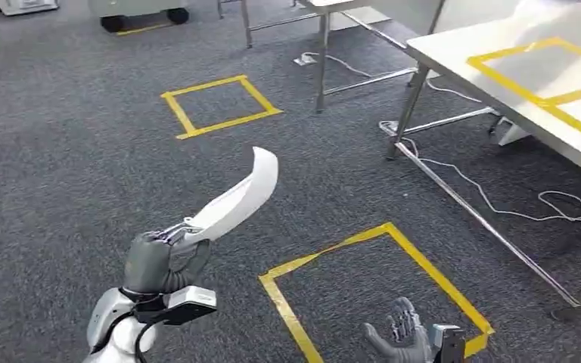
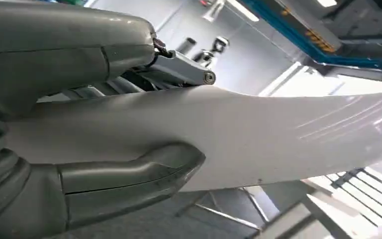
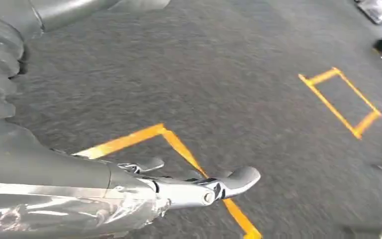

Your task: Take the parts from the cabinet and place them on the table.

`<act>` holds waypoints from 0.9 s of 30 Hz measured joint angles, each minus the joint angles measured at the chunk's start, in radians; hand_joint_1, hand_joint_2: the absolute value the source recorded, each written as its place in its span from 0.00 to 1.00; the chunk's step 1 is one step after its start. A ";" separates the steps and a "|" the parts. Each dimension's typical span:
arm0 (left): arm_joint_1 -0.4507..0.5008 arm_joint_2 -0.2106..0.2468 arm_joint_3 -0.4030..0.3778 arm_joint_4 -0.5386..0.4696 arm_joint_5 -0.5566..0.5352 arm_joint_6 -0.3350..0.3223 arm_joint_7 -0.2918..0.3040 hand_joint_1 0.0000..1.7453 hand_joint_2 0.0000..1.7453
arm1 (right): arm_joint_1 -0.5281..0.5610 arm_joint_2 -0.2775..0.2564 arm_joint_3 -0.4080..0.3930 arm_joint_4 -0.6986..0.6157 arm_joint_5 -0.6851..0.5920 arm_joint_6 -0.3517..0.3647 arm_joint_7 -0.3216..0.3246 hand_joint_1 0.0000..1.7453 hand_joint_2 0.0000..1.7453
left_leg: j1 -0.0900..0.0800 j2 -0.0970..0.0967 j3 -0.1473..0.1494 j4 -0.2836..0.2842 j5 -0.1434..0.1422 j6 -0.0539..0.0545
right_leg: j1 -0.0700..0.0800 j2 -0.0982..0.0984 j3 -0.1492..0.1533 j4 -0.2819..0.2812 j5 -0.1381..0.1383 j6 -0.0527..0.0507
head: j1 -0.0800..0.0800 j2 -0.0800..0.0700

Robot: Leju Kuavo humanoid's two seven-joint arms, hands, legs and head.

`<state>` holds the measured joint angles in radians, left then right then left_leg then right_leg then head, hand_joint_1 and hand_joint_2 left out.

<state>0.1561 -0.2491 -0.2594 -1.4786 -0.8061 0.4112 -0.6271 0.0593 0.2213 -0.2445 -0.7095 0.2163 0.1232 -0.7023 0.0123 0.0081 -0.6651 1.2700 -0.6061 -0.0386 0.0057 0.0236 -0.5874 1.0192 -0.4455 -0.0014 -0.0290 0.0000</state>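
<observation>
Part: my left hand (image 1: 155, 261) grips one end of a long curved white part (image 1: 234, 198), which rises up and forward over the grey carpet.
Right hand: my right hand (image 1: 401, 333) hangs low with fingers spread, holding nothing.
Table: the white table (image 1: 461, 57) stands ahead to my right, well apart from the part.
Done: I judge the pickup finished.
Left: carrying it over and setting it down.

Head view looks down on carpet (image 1: 83, 189); both wrist views sit close behind their hands; right shares yellow tape (image 3: 179, 147)
</observation>
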 joint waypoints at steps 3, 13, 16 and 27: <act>0.001 0.002 0.003 0.000 -0.001 -0.003 0.000 1.00 1.00 | 0.004 0.000 -0.001 0.003 -0.001 0.000 0.001 0.00 1.00 | 0.001 -0.004 -0.060 0.019 0.068 -0.002 | -0.002 0.045 0.025 0.000 -0.017 0.004 | 0.000 0.000; -0.005 -0.001 0.003 -0.002 -0.008 -0.008 -0.001 1.00 1.00 | 0.001 0.000 -0.001 0.008 -0.003 -0.002 0.001 0.00 1.00 | 0.013 -0.058 0.048 -0.252 0.173 0.022 | -0.009 0.113 0.059 -0.003 -0.059 0.044 | -0.002 0.000; -0.003 -0.003 0.003 -0.002 -0.010 -0.008 -0.001 1.00 1.00 | -0.005 0.000 0.000 0.009 -0.004 -0.002 0.001 0.00 1.00 | 0.012 -0.033 0.085 -0.255 0.153 0.043 | -0.002 0.014 0.005 0.102 -0.069 0.050 | 0.011 0.000; -0.004 -0.004 0.002 -0.002 -0.022 -0.014 0.000 1.00 1.00 | -0.001 0.000 0.000 0.018 -0.007 -0.002 0.001 0.00 1.00 | -0.011 0.069 0.239 -0.261 0.025 0.027 | 0.019 -0.062 -0.109 0.046 0.070 0.015 | 0.013 0.000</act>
<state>0.1523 -0.2529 -0.2571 -1.4809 -0.8282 0.3971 -0.6268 0.0585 0.2213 -0.2446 -0.6913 0.2091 0.1209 -0.7011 0.0008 0.0770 -0.4256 1.0090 -0.5814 -0.0117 0.0247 -0.0386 -0.6968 1.0650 -0.3756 0.0135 -0.0157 -0.0004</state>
